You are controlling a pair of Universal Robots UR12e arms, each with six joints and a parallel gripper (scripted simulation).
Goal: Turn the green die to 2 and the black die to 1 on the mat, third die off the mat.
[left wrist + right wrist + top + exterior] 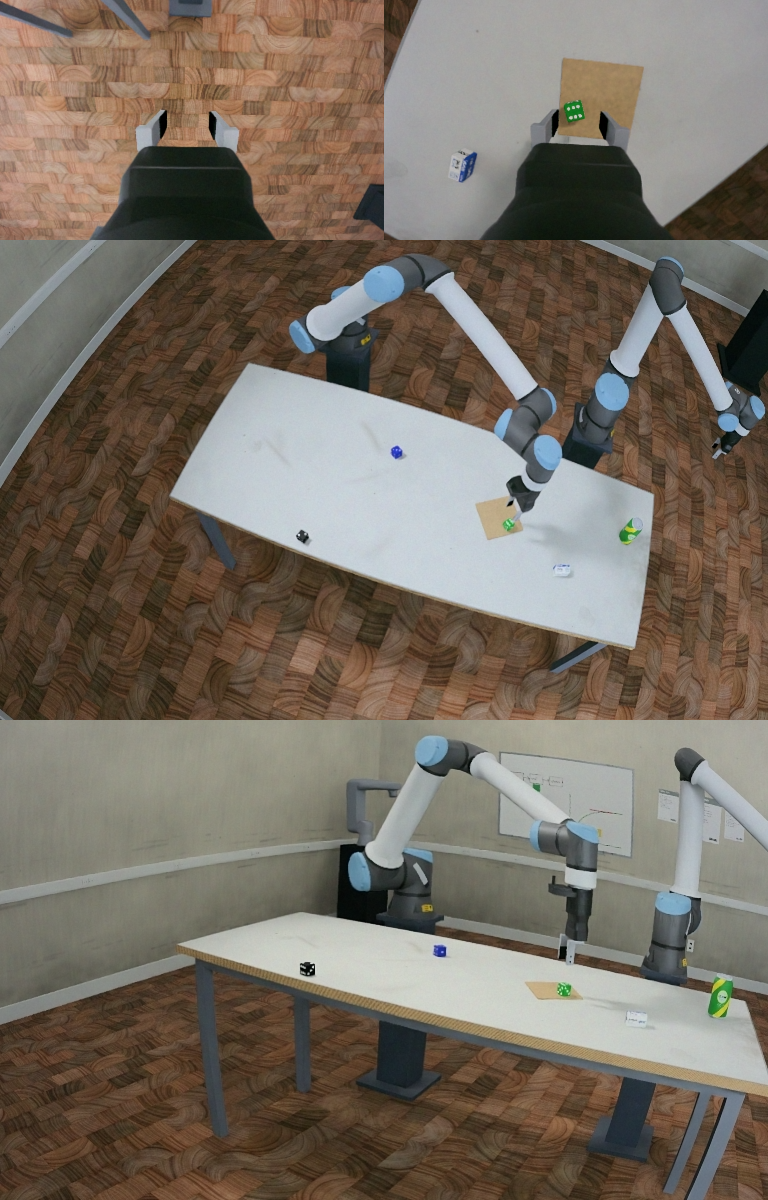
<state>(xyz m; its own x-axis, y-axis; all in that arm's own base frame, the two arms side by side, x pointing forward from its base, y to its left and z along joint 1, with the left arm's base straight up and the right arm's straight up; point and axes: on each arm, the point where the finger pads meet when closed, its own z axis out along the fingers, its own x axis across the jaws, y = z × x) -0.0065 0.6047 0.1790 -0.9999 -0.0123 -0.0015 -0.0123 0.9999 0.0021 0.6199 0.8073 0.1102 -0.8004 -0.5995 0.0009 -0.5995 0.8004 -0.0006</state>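
The green die (508,524) (563,989) (574,111) sits flat on the tan mat (488,517) (538,990) (609,85), close to one edge. Its top face shows six pips in the right wrist view. My right gripper (513,510) (565,955) (579,119) is open and empty above the mat and the die. The black die (302,536) (306,969) lies off the mat near the long table edge; its top number is too small to read. The blue die (396,452) (439,950) lies off the mat. My left gripper (717,450) (188,119) is open and empty, over the floor beyond the table.
A small white and blue box (561,570) (636,1019) (462,165) lies on the table (430,556) (396,980) (509,60) near the mat. A green and yellow can (630,530) (720,996) stands near the table's short edge.
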